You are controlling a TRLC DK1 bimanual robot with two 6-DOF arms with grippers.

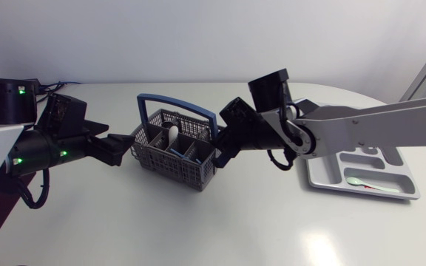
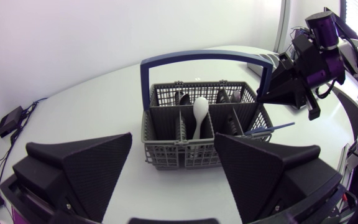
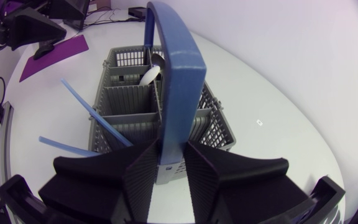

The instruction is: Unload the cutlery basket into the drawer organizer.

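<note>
Head view: grey cutlery basket sits in the centre of the frame on the white table, its blue handle arching over the top. A white spoon stands in a middle compartment, and dark utensils are in the far compartments, kind hard to tell. Left gripper is at centre left, just beside the basket's left end and not touching it. In the left wrist view its fingers are spread wide, nothing between them, with the basket just ahead. Right gripper is at the basket's right end. In the right wrist view its fingers stand narrow and pinch the foot of the blue handle from both sides. Two thin light-blue sticks lean out of the compartment nearest the right gripper, kind unclear. Drawer organizer lies at the right of the head frame, well apart from the basket and partly under the right arm. A pale green spoon lies in one of its front slots.
</note>
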